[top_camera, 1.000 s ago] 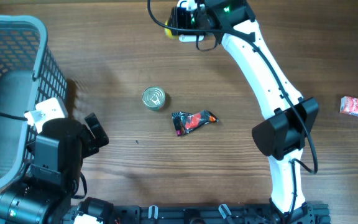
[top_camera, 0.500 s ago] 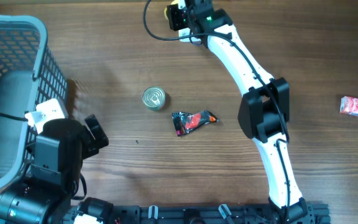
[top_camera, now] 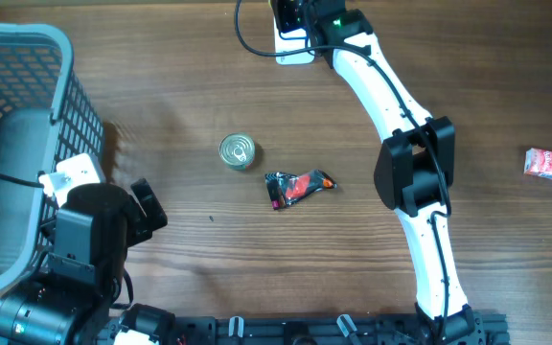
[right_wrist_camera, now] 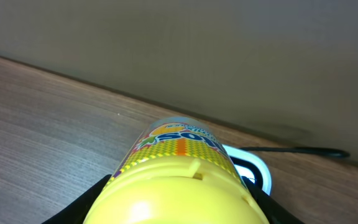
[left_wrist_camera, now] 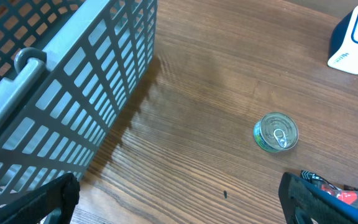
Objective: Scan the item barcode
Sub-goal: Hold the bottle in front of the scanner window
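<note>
Left hand [left_wrist_camera: 176,194] wide open; right hand [top_camera: 293,17] outstretched, closed in grip.

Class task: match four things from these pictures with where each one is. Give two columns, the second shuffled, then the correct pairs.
1. tin can
2. basket
3. small red box
4. yellow container

A. far right side of the table
B. between the jaws of the right gripper
C. left side of the table
D. mid-table, next to the red packet

Pairs: 1-D, 2-C, 3-A, 4-B
</note>
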{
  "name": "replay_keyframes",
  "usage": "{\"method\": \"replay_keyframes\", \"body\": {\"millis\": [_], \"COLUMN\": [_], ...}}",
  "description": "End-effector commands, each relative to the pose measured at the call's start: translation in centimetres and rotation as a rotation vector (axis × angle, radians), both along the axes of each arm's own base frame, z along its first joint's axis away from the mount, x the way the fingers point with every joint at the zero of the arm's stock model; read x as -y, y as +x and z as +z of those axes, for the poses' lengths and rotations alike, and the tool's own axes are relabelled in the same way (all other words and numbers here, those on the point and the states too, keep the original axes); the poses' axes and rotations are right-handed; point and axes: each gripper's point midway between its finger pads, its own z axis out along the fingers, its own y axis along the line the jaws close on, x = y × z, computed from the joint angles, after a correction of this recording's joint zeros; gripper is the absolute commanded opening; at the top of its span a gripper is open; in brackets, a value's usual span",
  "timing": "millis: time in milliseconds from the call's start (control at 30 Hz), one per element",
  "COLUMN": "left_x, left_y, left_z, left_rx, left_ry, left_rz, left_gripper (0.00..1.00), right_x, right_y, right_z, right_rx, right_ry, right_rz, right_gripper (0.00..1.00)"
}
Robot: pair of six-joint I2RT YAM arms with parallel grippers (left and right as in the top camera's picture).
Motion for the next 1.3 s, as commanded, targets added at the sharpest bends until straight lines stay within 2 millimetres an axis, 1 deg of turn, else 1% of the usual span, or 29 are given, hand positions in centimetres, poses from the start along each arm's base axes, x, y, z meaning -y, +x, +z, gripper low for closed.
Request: {"method": "replay_keyframes", "body": {"millis": [0, 167, 200, 300, 367, 500, 633, 833, 933, 1033, 1100, 1167, 1267], "left_x": [0.1, 0.1, 0.1, 0.1, 0.1, 0.1, 0.1, 0.1, 0.1, 0.1, 0.1, 0.1, 0.1], "left_y": [0.0, 0.0, 0.0, 0.0, 0.0, 0.0, 0.0, 0.0, 0.0, 0.0, 0.0, 0.0, 0.0], "left_z": [0.2, 0.2, 0.2, 0.2, 0.2, 0.2, 0.2, 0.2, 0.2, 0.2, 0.2, 0.2, 0.2], "left_rx": [0.009, 0.009, 0.009, 0.009, 0.009, 0.009, 0.01, 0.01, 0.01, 0.01, 0.01, 0.01, 0.009], "left_ry": [-0.015, -0.015, -0.015, -0.015, -0.015, -0.015, -0.016, -0.015, -0.015, -0.015, -0.015, -0.015, -0.015], "left_rz": [0.004, 0.004, 0.004, 0.004, 0.004, 0.004, 0.004, 0.004, 0.004, 0.004, 0.004, 0.004, 0.004], "left_gripper": [1.0, 1.0, 1.0, 1.0, 1.0, 1.0, 1.0, 1.0, 1.0, 1.0, 1.0, 1.0, 1.0], "right_x": [-0.2, 0.3, 0.3, 0.4, 0.6, 1.9, 1.8, 1.6, 1.7, 2.1, 2.3, 2.4, 2.8], "right_y": [0.4, 0.5, 0.6, 0.7, 0.8, 1.0, 1.3, 1.6, 1.1, 0.2, -0.5, -0.8, -1.6], "right_z": [2.1, 2.0, 2.1, 2.2, 1.9, 1.6, 2.2, 2.7, 1.9, 0.9, 0.8, 1.0, 0.6], "right_rx": [0.059, 0.061, 0.063, 0.073, 0.071, 0.074, 0.1, 0.122, 0.085, 0.017, -0.023, -0.034, -0.078], "right_ry": [-0.003, -0.014, -0.013, -0.013, -0.018, -0.07, -0.061, -0.045, -0.057, -0.063, -0.057, -0.06, -0.066], "right_rz": [0.008, -0.009, -0.009, -0.015, -0.023, -0.101, -0.101, -0.101, -0.101, -0.112, -0.123, -0.124, -0.133], "right_gripper": [0.38, 0.37, 0.35, 0.33, 0.31, 0.27, 0.25, 0.25, 0.24, 0.24, 0.24, 0.24, 0.24]}}
